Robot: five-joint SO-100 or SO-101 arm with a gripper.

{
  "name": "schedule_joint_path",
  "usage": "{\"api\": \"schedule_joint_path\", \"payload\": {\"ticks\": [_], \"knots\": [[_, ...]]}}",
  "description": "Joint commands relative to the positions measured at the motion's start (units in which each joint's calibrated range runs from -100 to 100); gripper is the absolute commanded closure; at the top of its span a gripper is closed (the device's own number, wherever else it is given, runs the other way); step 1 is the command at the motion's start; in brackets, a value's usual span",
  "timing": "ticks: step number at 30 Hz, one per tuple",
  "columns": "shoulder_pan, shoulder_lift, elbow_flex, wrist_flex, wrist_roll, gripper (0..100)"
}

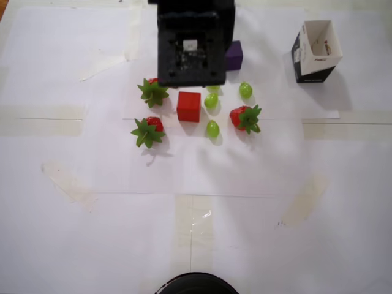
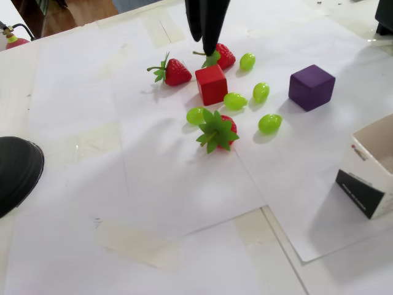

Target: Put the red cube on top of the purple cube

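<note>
In the overhead view the black body of the arm covers the top centre of the white paper sheet [image 1: 92,159], hiding its own fingertips, so how far the gripper stands apart cannot be told here. The red cube [image 1: 188,106] lies flat on the paper just below that black body, between a strawberry [image 1: 152,92] on its left and a green grape [image 1: 211,100] on its right. The purple cube [image 1: 234,56] shows for the most part at the arm's right edge, well apart from the red cube. An open black-and-white carton [image 1: 316,51] stands at the upper right. In the fixed view the gripper [image 2: 207,44] hangs above the table just behind the red cube [image 2: 212,84], its dark fingers close together in a narrow point, holding nothing. The purple cube [image 2: 312,86] rests to the right, with grapes between the two cubes.
</note>
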Motion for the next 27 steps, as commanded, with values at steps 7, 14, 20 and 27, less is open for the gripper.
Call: {"api": "schedule_joint_path", "payload": {"ticks": [7, 14, 20, 27], "knots": [[-2.54, -3.76, 15.78, -13.70, -3.61, 75], [-2.84, -3.76, 19.15, -17.62, -4.15, 76], [-1.88, -2.38, 19.06, -19.58, -3.76, 76], [-1.14, -0.66, 18.06, -20.56, -3.61, 77]]}}
